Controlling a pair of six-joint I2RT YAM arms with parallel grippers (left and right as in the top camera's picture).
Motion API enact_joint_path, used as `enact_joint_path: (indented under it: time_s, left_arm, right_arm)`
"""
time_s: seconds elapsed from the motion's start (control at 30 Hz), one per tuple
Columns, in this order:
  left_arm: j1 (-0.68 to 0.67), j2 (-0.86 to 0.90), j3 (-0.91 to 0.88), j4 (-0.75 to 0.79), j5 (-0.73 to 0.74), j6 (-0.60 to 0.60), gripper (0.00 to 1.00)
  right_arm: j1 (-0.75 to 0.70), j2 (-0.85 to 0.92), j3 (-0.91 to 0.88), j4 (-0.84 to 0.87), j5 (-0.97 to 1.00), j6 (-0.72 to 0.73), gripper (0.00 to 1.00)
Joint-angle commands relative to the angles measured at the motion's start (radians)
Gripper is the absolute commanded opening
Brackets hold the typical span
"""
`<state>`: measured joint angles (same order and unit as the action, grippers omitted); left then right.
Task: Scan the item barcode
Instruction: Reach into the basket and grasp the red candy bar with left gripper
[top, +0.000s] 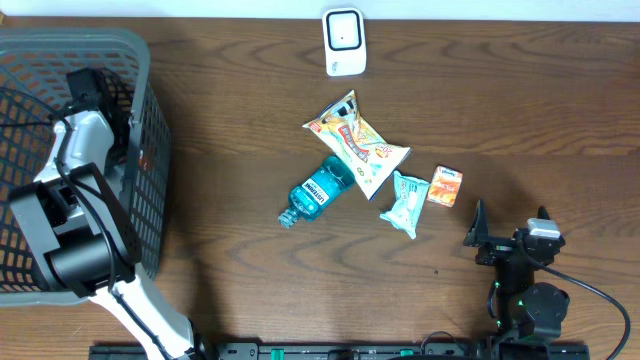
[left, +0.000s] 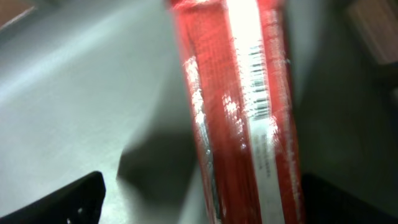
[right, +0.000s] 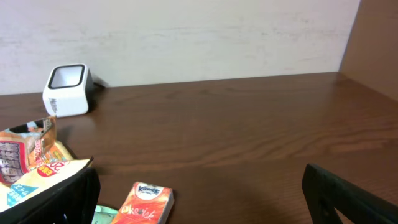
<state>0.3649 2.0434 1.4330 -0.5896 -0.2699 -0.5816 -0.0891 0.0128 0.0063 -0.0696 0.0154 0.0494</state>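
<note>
A red shiny package (left: 242, 112) with a white strip and a barcode (left: 260, 81) fills the left wrist view, lying on the grey floor of the basket (top: 150, 120). My left gripper (left: 205, 205) is open and reaches down inside the basket (top: 85, 88); the package lies between its wide-apart fingers, nearer the right one. The white scanner (top: 343, 40) stands at the table's back edge, also in the right wrist view (right: 67, 89). At the table's front right, my right gripper (top: 478, 240) hangs open and empty (right: 202, 205).
In the middle of the table lie a snack bag (top: 357, 140), a blue bottle (top: 320, 190), a teal packet (top: 407, 203) and an orange tissue pack (top: 445, 186). The tissue pack (right: 143, 204) lies just ahead of my right gripper. The grey basket takes up the left side.
</note>
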Motion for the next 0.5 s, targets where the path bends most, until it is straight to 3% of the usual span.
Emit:
enact_joint_path:
  time_s: [0.0, 0.07, 0.2, 0.47]
  left_arm:
    - [0.015, 0.042, -0.031, -0.081, -0.064, -0.046, 0.82]
    - [0.019, 0.042, -0.031, -0.098, -0.064, -0.047, 0.41]
    - [0.025, 0.042, -0.031, -0.111, -0.064, -0.048, 0.08]
    - [0.03, 0.002, -0.028, -0.128, -0.064, -0.028, 0.07]
  right_arm:
    - [0.006, -0.003, -0.001, -0.003, 0.005, 0.014, 0.99]
    - [0.006, -0.003, -0.001, -0.003, 0.005, 0.014, 0.99]
    - [0.006, -0.003, -0.001, -0.003, 0.005, 0.014, 0.99]
    - [0.006, -0.003, -0.001, -0.003, 0.005, 0.014, 0.99]
